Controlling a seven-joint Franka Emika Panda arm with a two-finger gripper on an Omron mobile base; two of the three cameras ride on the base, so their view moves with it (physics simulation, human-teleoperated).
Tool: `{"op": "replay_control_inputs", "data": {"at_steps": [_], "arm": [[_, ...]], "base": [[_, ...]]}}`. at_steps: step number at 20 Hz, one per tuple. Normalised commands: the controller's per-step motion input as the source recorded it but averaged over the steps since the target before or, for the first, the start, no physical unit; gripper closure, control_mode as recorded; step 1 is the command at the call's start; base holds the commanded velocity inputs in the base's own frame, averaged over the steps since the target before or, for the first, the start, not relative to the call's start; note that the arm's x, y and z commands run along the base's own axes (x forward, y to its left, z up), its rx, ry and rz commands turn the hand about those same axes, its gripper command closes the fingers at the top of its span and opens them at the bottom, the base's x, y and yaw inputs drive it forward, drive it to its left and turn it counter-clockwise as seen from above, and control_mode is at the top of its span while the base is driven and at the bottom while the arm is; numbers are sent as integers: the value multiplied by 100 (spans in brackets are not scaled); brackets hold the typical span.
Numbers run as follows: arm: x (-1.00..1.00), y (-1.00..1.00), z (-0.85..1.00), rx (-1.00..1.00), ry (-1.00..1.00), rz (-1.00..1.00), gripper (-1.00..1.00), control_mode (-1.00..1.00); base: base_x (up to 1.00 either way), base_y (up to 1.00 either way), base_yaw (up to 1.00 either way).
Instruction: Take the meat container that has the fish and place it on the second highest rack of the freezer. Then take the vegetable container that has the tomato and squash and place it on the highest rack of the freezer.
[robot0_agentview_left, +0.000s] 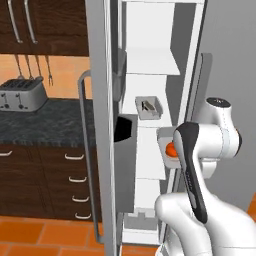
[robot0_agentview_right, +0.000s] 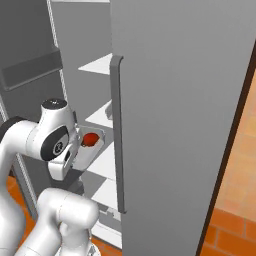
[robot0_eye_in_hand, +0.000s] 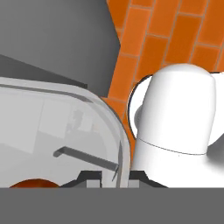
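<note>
Kitchen setting: dark wood cabinets (robot0_agentview_left: 45, 175) and a speckled dark counter (robot0_agentview_left: 45, 125) stand to the left of the freezer (robot0_agentview_left: 102, 75), with an orange brick floor (robot0_eye_in_hand: 175, 39) below. On the counter sits a silver toaster (robot0_agentview_left: 21, 94).

The freezer is a tall grey cabinet with a white interior and flat white shelves. Its door stands open; a long vertical bar handle (robot0_agentview_left: 84, 150) runs down the door, and a grey door bin (robot0_agentview_left: 125, 165) hangs on its inner face.

The vegetable container (robot0_agentview_right: 89, 150) is a shallow, pale grey tray with rounded corners and a raised rim. It is held in the air in front of the open freezer, tilted, at the level of the middle shelves and just beside the arm's wrist. Inside it, a small round red tomato (robot0_agentview_right: 90, 139) shows in the right base view. An orange round piece, the squash (robot0_agentview_left: 171, 149), shows in the left base view at the tray's near edge. In the hand view an orange-brown curve sits at the bottom of the tray, beneath the transparent wall.

The gripper (robot0_eye_in_hand: 117, 175) is pinched narrow on the rim of the vegetable container; the tray wall passes between the fingertips.

The meat container (robot0_agentview_left: 149, 108) is a similar small grey tray. It rests flat on the second highest rack (robot0_agentview_left: 150, 122), with the fish (robot0_agentview_left: 148, 105), a small dark elongated piece, inside it. The highest rack (robot0_agentview_left: 150, 62) lies above it.
</note>
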Motion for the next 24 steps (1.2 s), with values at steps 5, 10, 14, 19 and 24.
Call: {"op": "replay_control_inputs", "data": {"at_steps": [5,10,14,19,24], "arm": [[0,0,0,0,0,0,100,100],[0,0,0,0,0,0,100,100],[0,0,0,0,0,0,100,100],[0,0,0,0,0,0,100,100],[0,0,0,0,0,0,100,100]], "base": [[8,14,11],[45,6,7],[49,1,2],[48,0,0],[37,1,0]]}}
